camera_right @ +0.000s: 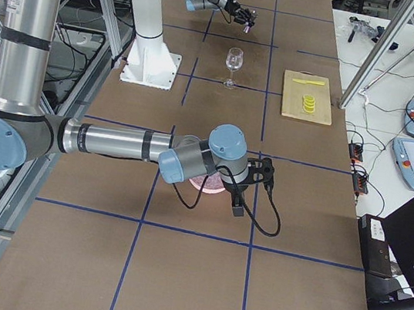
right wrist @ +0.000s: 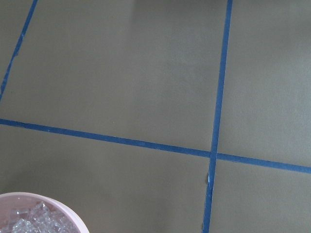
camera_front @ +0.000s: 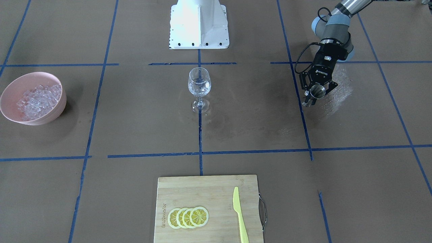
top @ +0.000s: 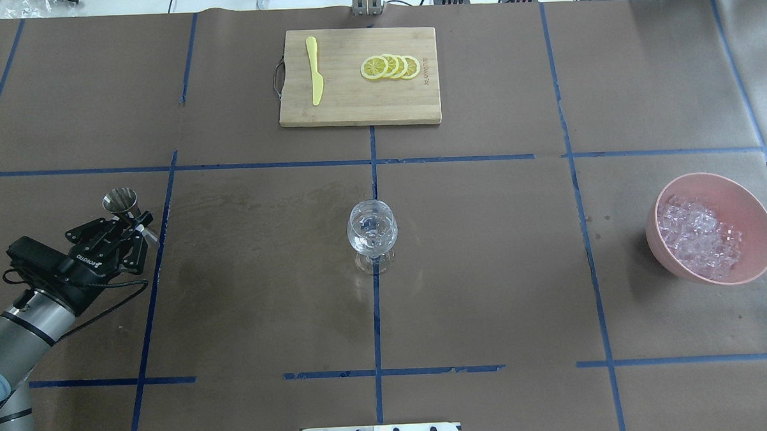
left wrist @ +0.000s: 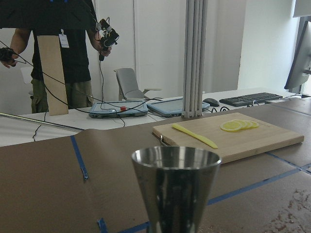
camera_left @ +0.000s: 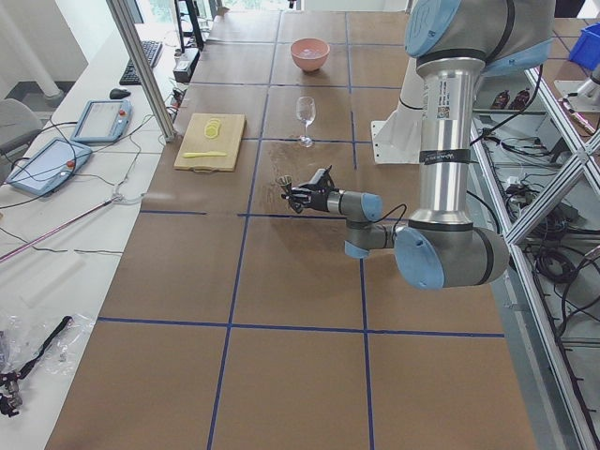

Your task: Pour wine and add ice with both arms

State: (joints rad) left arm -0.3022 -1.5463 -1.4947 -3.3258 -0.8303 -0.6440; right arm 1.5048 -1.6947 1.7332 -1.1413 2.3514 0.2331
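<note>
The wine glass (camera_front: 199, 88) stood upright in the middle of the table (camera_front: 135, 128), right on a blue tape line (camera_front: 200, 135). Everything else is told from that glass.

Well off to the robot's left of the glass was the left end effector (camera_front: 315, 95). Its fingers were closed narrow around a small shiny steel cup (camera_front: 317, 90) and held it just above the table. The left wrist view looked over the cup's round open rim. The brown table under it looked scuffed and speckled.

Well off to the robot's right of the glass sat a pink bowl (camera_front: 59, 111). The ice (camera_front: 38, 99) lay heaped inside it — lots of little clear cubes. In the exterior right view the right end effector (camera_right: 257, 174) hung over this bowl, and its fingers were wide open. The right wrist view showed only a corner of the bowl and some ice.

Past the glass, on the side away from the robot, lay a wooden cutting board (camera_front: 209, 189). On it were four lemon slices (camera_front: 189, 217) in an overlapping row, and a yellow knife (camera_front: 240, 216) lay apart from them. The robot's white base (camera_front: 199, 23) stood behind the glass — on the robot's side.
</note>
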